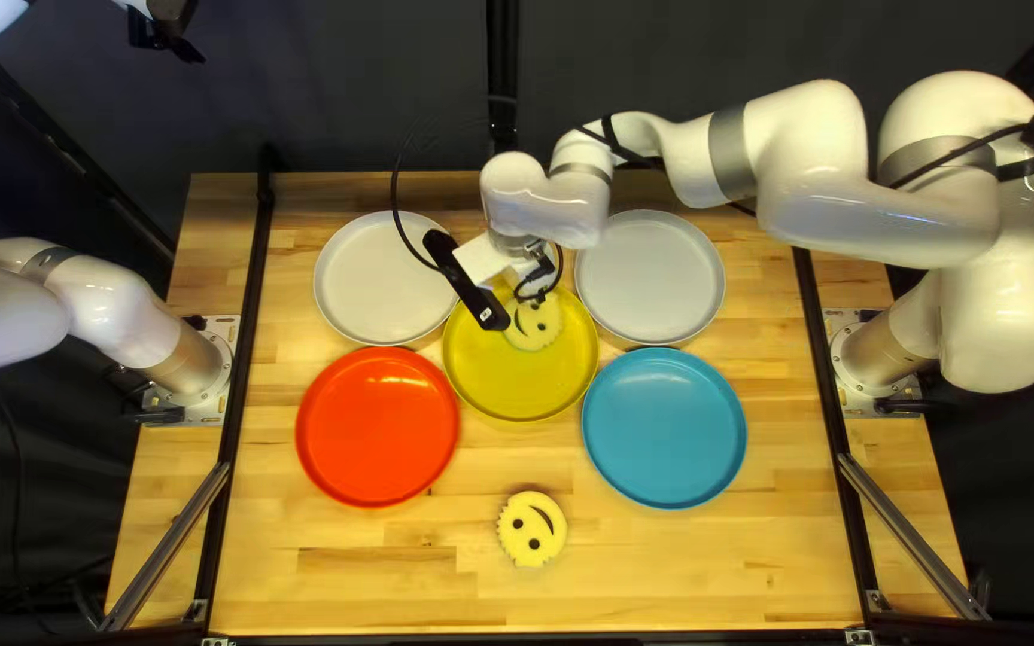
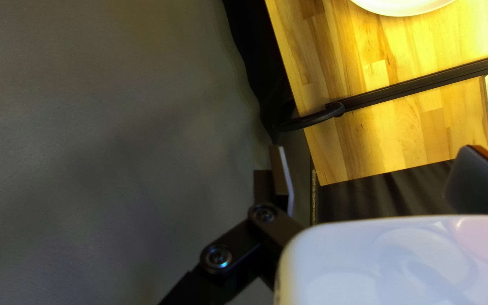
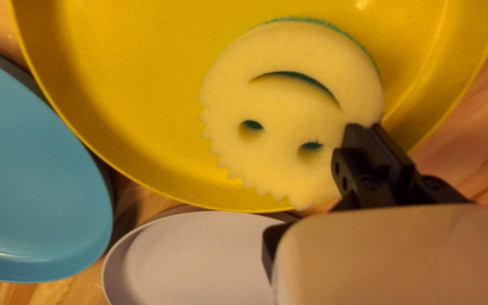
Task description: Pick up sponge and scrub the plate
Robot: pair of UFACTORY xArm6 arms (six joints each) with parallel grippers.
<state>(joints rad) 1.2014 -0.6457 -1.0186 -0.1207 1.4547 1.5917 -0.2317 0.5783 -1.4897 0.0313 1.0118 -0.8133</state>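
Observation:
My right gripper [image 1: 488,258] reaches down over the yellow plate [image 1: 517,383], beside a round smiley sponge [image 1: 534,323]. In the right wrist view, the right gripper [image 3: 373,138] is closed on the edge of the sponge [image 3: 283,113]. Face up and slightly tilted, the sponge overlaps the rim of the yellow plate [image 3: 142,113]; whether it touches the plate is unclear. My left gripper [image 1: 170,29] is raised at the top left corner of the top left view. In its wrist view, the left gripper [image 2: 379,175] stands open, holding nothing.
A second smiley sponge [image 1: 531,529] lies near the table's front edge. Around the yellow plate are a red plate [image 1: 377,426], a blue plate [image 1: 663,427] and two pale plates [image 1: 362,281] [image 1: 651,278]. A black rail [image 1: 245,371] runs along each side.

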